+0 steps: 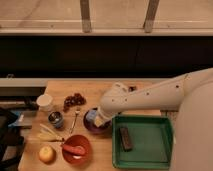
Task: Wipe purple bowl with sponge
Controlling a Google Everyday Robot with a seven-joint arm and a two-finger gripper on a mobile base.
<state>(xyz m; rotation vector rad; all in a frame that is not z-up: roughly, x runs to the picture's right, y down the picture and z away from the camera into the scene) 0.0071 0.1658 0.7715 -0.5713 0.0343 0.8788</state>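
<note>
The purple bowl [93,128] stands on the wooden table [92,90], just left of the green tray. My gripper [100,119] reaches in from the right on the white arm and points down into the bowl. It is shut on the blue sponge [97,121], which sits inside the bowl against its inner surface. The gripper and arm hide the bowl's far right side.
A green tray [150,155] with a dark bar [125,138] lies at the right. A fork [75,119], grapes [74,100], a white cup [45,102], a dark can [56,119], an orange [47,153] and a red bowl [82,156] lie to the left.
</note>
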